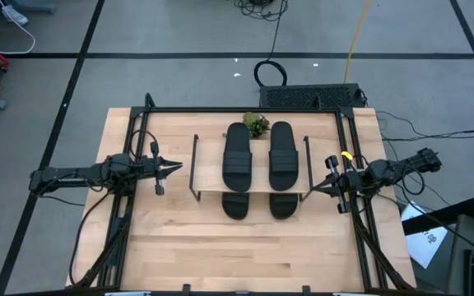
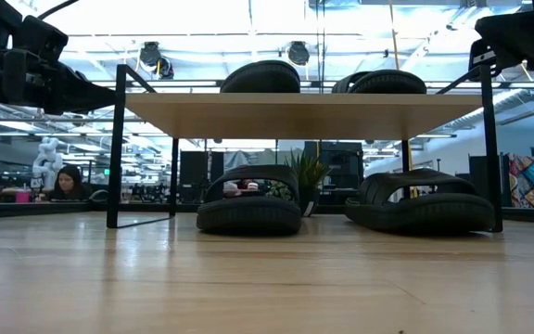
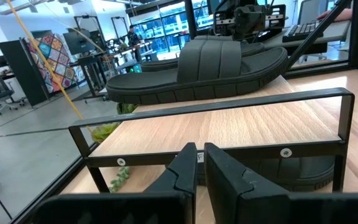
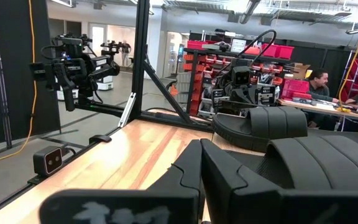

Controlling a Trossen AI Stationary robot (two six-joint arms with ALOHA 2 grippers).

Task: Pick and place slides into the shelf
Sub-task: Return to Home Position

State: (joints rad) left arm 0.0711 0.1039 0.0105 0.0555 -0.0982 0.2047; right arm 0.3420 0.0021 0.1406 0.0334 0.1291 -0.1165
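The slides (image 1: 237,156) are judged light, soft and somewhat bendy, neither fragile nor slippery. The wide ribbed strap, or failing that the sole's edge, is judged the best place for them to be gripped. Four matching matt black open-toe sandals with notched sole rims are seen. Two are laid side by side on the top board of the shelf (image 1: 259,177) at the centre of the high view. Two are set beneath it on the table (image 1: 179,247), their ends showing below the board's lower edge. A small plant (image 1: 256,123) is seen just above the shelf. The left gripper (image 1: 174,167) is held to the shelf's left and the right gripper (image 1: 313,188) just beside its right frame, both clenched on nothing.
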